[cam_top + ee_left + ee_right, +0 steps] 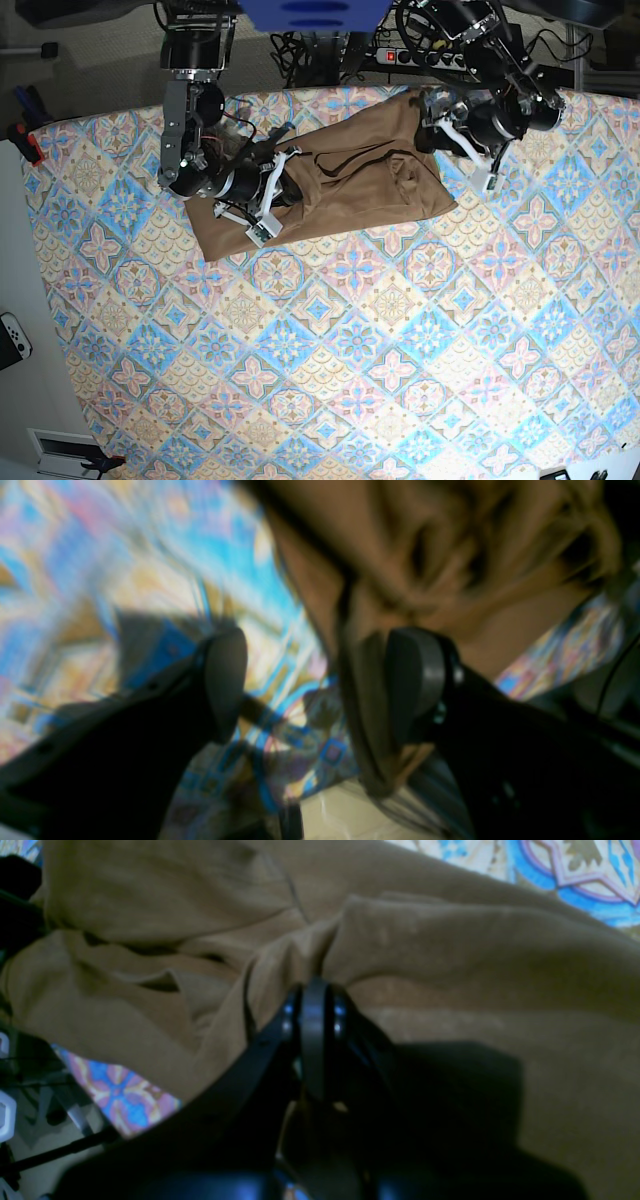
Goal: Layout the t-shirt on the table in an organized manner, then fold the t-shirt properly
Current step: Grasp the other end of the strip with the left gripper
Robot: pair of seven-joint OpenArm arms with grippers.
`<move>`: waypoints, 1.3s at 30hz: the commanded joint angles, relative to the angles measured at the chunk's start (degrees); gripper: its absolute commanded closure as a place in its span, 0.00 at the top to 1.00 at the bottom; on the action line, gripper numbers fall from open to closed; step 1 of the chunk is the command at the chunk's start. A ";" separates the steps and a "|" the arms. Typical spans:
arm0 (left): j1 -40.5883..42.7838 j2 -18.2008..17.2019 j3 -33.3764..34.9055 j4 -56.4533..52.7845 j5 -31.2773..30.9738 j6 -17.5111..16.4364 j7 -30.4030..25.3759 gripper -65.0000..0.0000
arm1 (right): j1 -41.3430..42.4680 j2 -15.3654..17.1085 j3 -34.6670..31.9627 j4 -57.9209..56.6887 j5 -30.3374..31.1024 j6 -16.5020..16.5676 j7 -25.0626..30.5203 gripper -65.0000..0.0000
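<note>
The tan-brown t-shirt (350,190) lies rumpled across the back of the patterned table (350,350), stretching from front left to back right. My right gripper (315,1005) is shut, with a puckered fold of the t-shirt (450,940) pinched at its tips; in the base view it sits at the shirt's left part (288,172). My left gripper (320,685) is open above the table, blurred by motion. The t-shirt (450,555) bunches just beyond it, with a cloth edge beside the right finger (415,680). In the base view the left gripper (440,125) hovers at the shirt's back right corner.
Both arm bases and a power strip (400,55) with cables crowd the table's back edge. A white controller (12,340) lies on the floor at the left, and a red-handled tool (25,135) is near the front left corner.
</note>
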 commanded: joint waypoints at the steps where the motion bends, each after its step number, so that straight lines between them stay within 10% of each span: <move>1: -0.85 0.08 0.33 -1.86 1.26 0.16 -1.11 0.63 | 0.74 0.28 -0.09 0.76 0.54 0.14 0.51 0.00; 16: -2.16 1.22 4.90 -11.18 1.43 0.16 -5.50 0.62 | 0.65 0.37 -0.09 0.76 0.45 0.14 0.43 0.00; 27: -2.78 1.22 10.70 -11.27 7.68 0.16 -5.50 0.00 | 0.65 0.37 -0.09 1.20 0.45 0.14 -2.12 0.00; 39: -4.63 -1.06 9.56 -0.63 8.82 0.16 -3.13 0.00 | 0.82 0.37 -0.09 11.58 0.45 0.14 -6.34 0.00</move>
